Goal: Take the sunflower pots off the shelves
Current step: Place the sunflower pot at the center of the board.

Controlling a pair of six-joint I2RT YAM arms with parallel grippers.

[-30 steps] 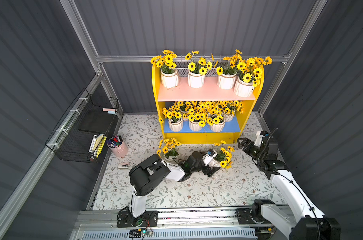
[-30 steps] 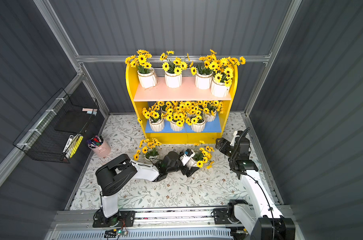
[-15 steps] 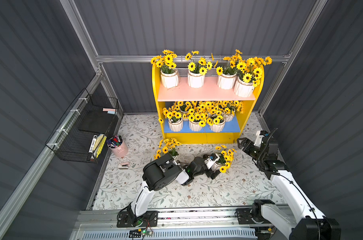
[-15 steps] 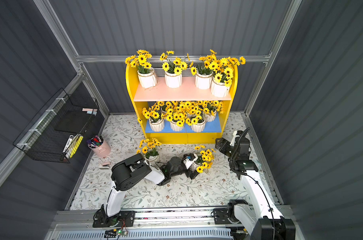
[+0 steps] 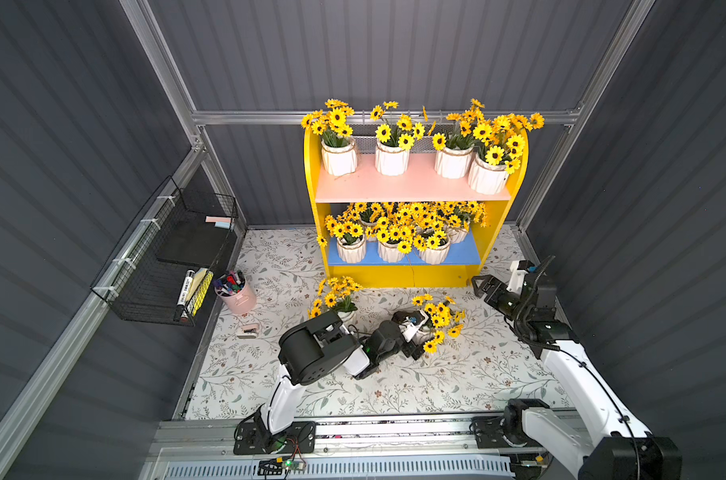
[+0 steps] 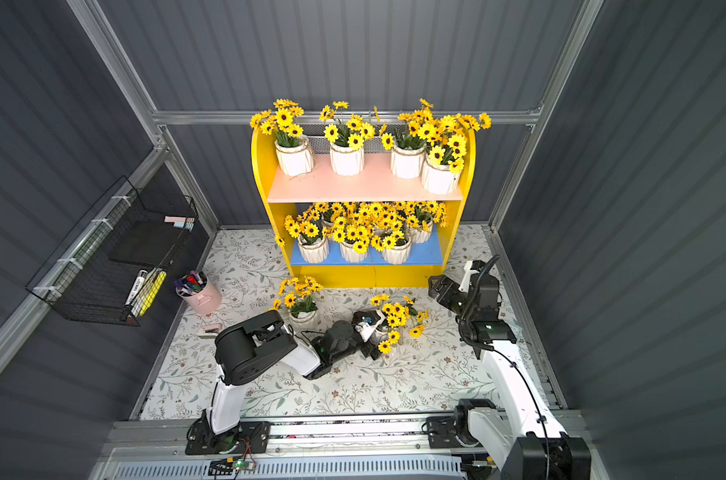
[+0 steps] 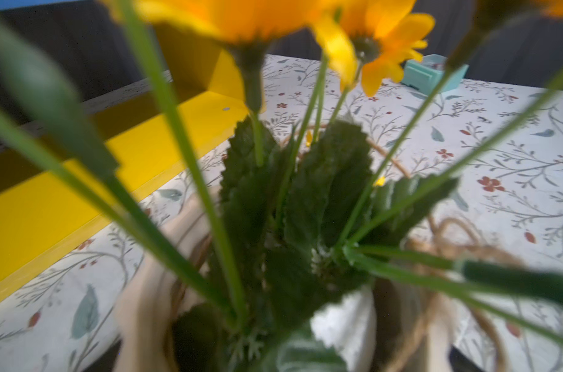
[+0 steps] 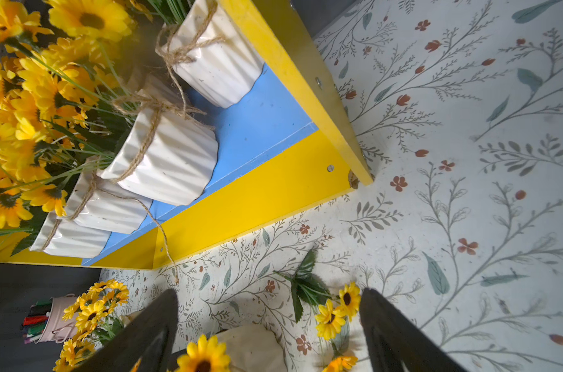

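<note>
Lower centre, the left jaws are straddling a sunflower pot (image 5: 436,321) on the table (image 5: 457,374), clear of the shelves (image 5: 398,276); I cannot tell whether they are gripping it. The right jaws are gaping wide and empty, facing the lower-shelf pots (image 8: 174,161).

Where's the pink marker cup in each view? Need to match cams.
Top view: pink marker cup on the mat, near the black wire rack.
Top view: pink marker cup at the mat's edge, near the rack.
Left wrist: not in it.
Right wrist: pink marker cup beside the floor pot's sunflowers.
Shared landmark: shelves' yellow base panel, in all four.
</note>
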